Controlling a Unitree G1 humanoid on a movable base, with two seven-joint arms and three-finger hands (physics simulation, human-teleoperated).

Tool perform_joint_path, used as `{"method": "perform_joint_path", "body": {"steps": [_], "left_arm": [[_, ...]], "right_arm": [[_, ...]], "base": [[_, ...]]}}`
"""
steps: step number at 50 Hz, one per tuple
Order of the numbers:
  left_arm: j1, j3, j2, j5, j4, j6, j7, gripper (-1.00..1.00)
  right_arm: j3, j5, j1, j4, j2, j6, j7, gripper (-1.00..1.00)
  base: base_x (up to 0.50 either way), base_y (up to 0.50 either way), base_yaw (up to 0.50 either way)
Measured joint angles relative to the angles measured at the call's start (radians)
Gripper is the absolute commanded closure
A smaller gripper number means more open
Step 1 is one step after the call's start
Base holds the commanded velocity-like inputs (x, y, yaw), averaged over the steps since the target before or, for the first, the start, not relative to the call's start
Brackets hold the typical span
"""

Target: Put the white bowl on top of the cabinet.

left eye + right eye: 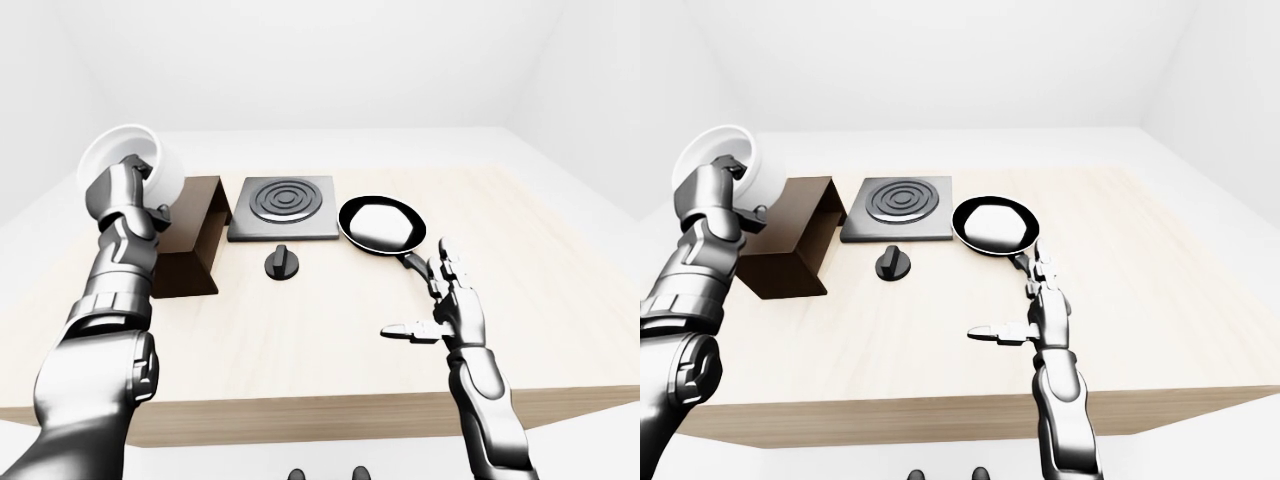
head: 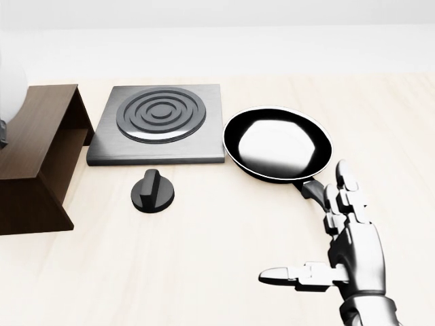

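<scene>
The white bowl [image 1: 127, 160] hangs tilted above the cabinet's [image 1: 190, 238] left end, gripped at its rim by the left hand [image 1: 125, 190], whose fingers partly hide behind it. The right hand [image 1: 447, 312], right of the cabinet beside the pan [image 1: 380, 224], is spread and empty.

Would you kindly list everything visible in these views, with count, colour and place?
bowl: one, white, held tilted in the air over the cabinet, left of the left-eye view
cabinet: one, dark brown, table's left
hob: one, grey with black rings, right of the cabinet
knob: one, black, on the table below the hob
pan: one, black, right of the hob
table: one, light wood
left hand: shut on the bowl
right hand: open, below the pan's handle
</scene>
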Motion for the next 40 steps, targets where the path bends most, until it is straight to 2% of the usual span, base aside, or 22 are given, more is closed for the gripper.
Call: {"method": "perform_joint_path", "body": {"steps": [18, 40], "left_arm": [[-0.010, -0.011, 0.011, -0.024, 0.090, 0.000, 0.054, 1.00], [-0.014, -0.019, -0.010, -0.018, 0.112, 0.000, 0.072, 1.00]], "right_arm": [[0.008, -0.007, -0.002, 0.015, 0.001, -0.009, -0.003, -1.00], [0.007, -0.007, -0.004, 0.023, 0.000, -0.016, -0.003, -1.00]], "base": [[0.00, 0.00, 0.00], [0.00, 0.00, 0.00]]}}
